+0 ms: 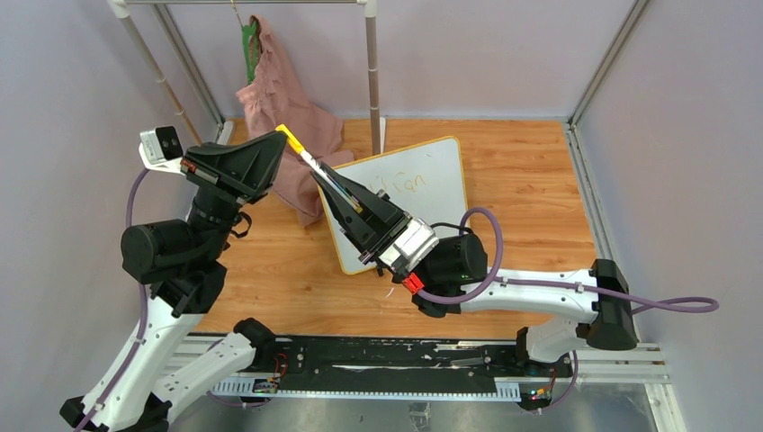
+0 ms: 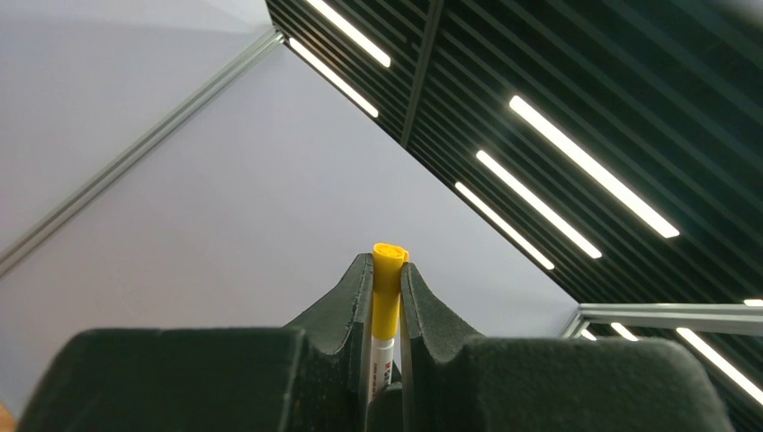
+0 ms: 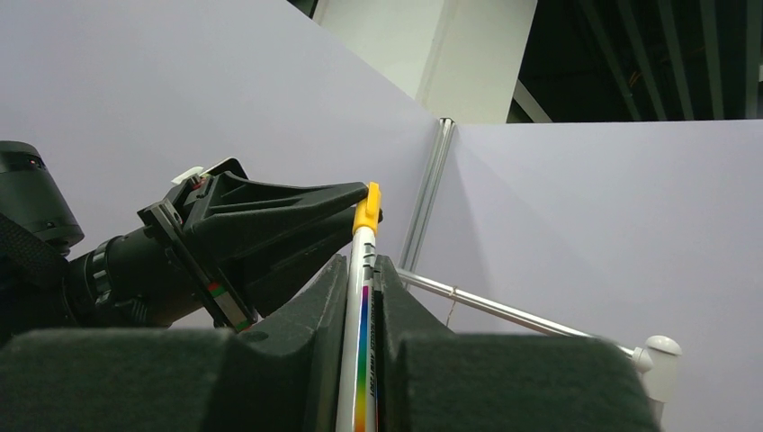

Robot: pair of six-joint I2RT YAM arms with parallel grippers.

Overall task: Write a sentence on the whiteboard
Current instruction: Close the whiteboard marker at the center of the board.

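**Q:** Where does the board lie relative to the two grippers?

**A:** The small glossy whiteboard, white with a thin yellow-orange frame, rests askew on the wooden tabletop near the centre. The right gripper hangs over the board's left edge, its fingers pointing far-left. The left gripper is just left of the board.

**Q:** How do the jaws stand?

**A:** Both are pressed together on one slim white marker. The right gripper pinches the barrel and the left pinches the yellow cap. The marker is tilted, and its tip is hidden under the yellow cap.

**Q:** Is there writing?

**A:** The sentence shows as thin orange strokes on the board's far half, too faint to read in full.

**Q:** What bounds the room for movement?

**A:** A pink garment on a green hanger hangs at far left, with its hem just beside the board's left edge. A pale upright post stands just beyond the far edge. Bare wood lies to the right of the board, up to the lilac wall, and also at near left.
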